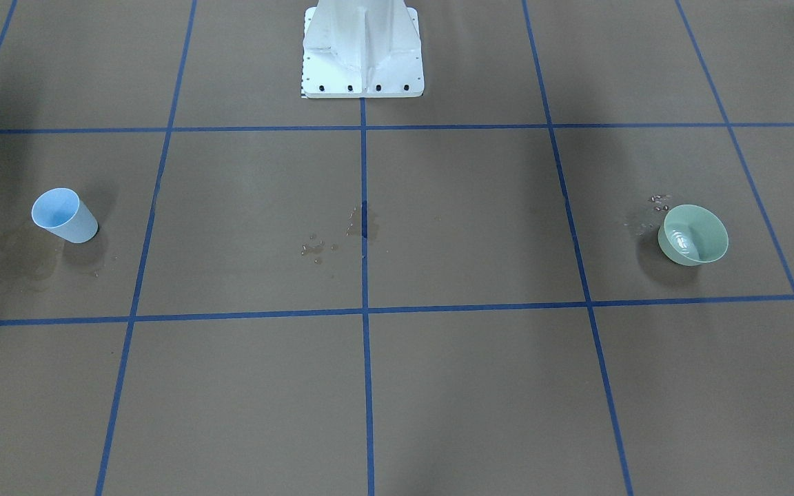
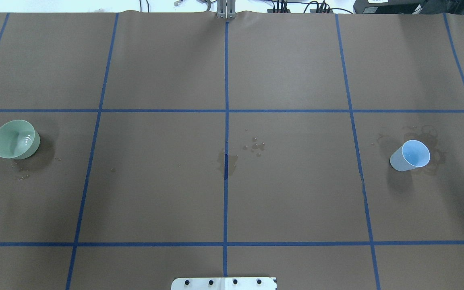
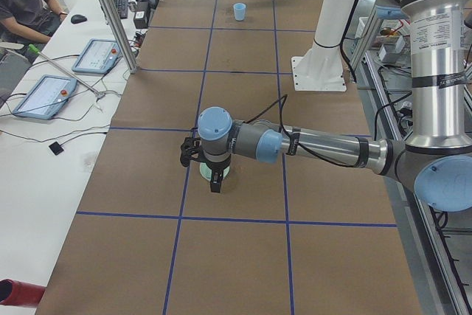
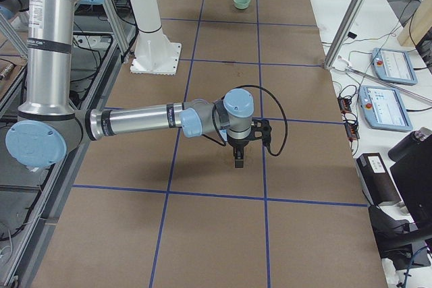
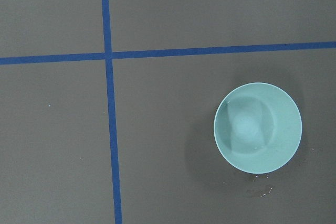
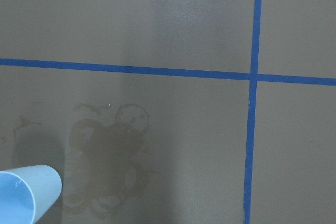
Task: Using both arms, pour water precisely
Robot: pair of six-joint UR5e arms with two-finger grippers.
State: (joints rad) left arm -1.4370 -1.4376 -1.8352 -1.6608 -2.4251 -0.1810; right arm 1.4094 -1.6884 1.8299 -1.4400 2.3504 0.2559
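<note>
**Six Views Overlapping**

Two fixed cameras are looking steeply down on the table (image 2: 288, 60) from opposite sides, sharing the green bowl (image 2: 15, 139) and blue cup (image 2: 411, 156). Two end cameras are looking along it past the left arm (image 3: 324, 145) and right arm (image 4: 135, 121). Wrist cameras are facing down, close: left over the bowl, right beside the cup.

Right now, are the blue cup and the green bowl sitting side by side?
No, the blue cup and the green bowl stand apart at opposite ends of the table.
</note>
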